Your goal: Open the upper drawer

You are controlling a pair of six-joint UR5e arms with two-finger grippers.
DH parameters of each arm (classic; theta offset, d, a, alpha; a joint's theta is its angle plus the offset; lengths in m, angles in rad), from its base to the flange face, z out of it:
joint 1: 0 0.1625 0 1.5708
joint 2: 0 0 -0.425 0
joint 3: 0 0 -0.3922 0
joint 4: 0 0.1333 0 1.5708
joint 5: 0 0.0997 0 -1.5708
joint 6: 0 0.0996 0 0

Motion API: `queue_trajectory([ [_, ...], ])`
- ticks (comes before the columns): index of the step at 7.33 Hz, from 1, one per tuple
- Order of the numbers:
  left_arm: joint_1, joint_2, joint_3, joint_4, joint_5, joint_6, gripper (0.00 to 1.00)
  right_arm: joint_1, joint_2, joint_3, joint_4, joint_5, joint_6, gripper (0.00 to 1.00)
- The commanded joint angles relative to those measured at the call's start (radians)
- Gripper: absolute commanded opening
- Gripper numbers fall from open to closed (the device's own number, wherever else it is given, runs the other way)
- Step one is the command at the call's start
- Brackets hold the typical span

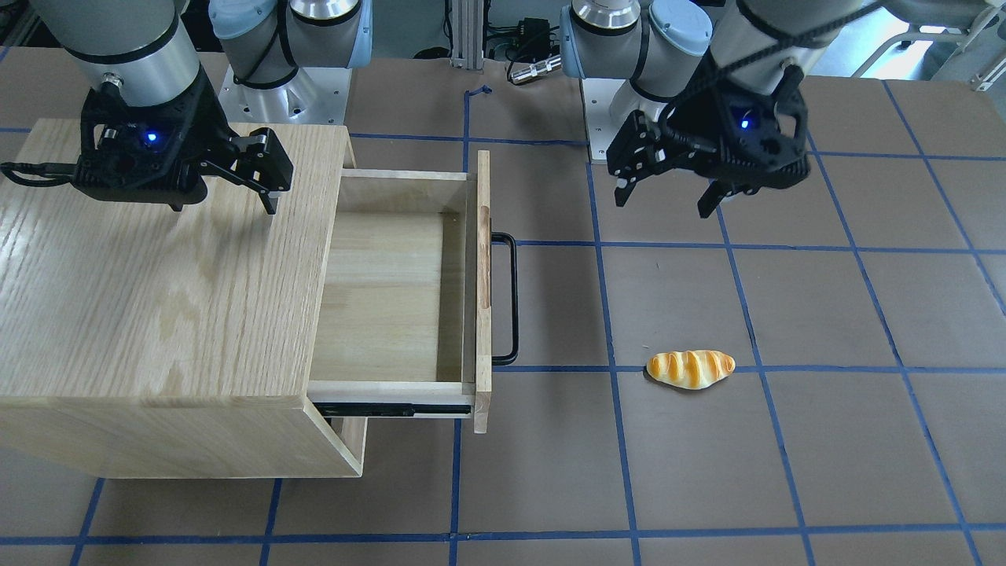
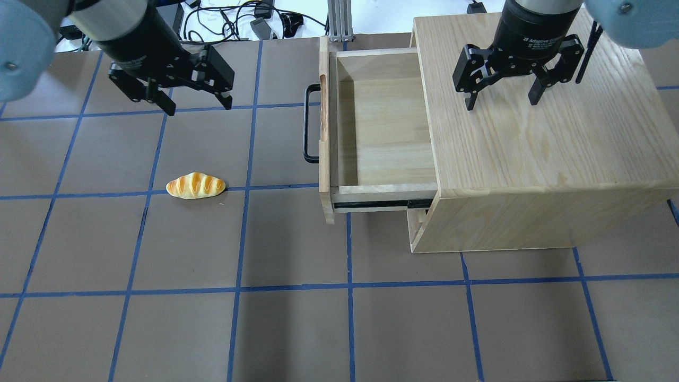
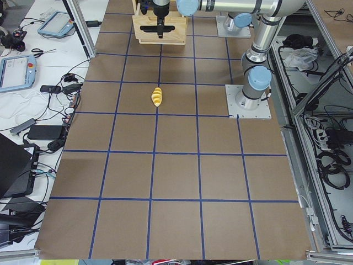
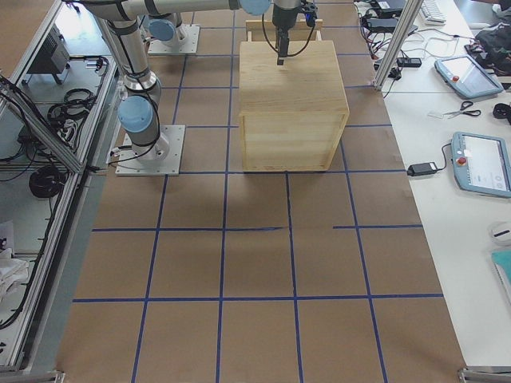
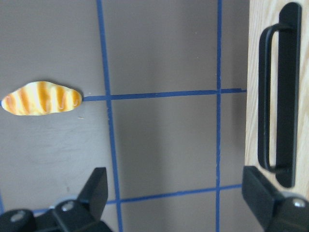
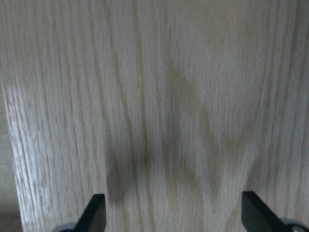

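The upper drawer (image 2: 387, 122) is pulled well out of the oak cabinet (image 2: 541, 159) toward the table's middle, and its light-wood box is empty. Its black bar handle (image 2: 310, 124) faces my left side and also shows in the left wrist view (image 5: 277, 96). My left gripper (image 2: 199, 109) is open and empty. It hangs above the table, apart from the handle. My right gripper (image 2: 501, 103) is open and empty above the cabinet top (image 6: 159, 96). In the front view the drawer (image 1: 393, 291) lies between the right gripper (image 1: 224, 208) and the left gripper (image 1: 664, 206).
A toy bread roll (image 2: 195, 185) lies on the brown mat with its blue tape grid, to the left of the drawer front and below my left gripper. It also shows in the left wrist view (image 5: 41, 98). A lower compartment opening (image 2: 419, 217) shows under the drawer.
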Motion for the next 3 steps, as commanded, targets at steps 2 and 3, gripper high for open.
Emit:
queue_trajectory([
  [2,-0.006,0.044,0.003,-0.054,0.081,0.017,1.00,-0.001,0.000,0.000,0.000,0.000,0.001,1.00],
  [3,-0.006,0.046,0.001,-0.051,0.081,0.017,1.00,0.000,0.000,0.000,0.000,0.000,-0.001,1.00],
])
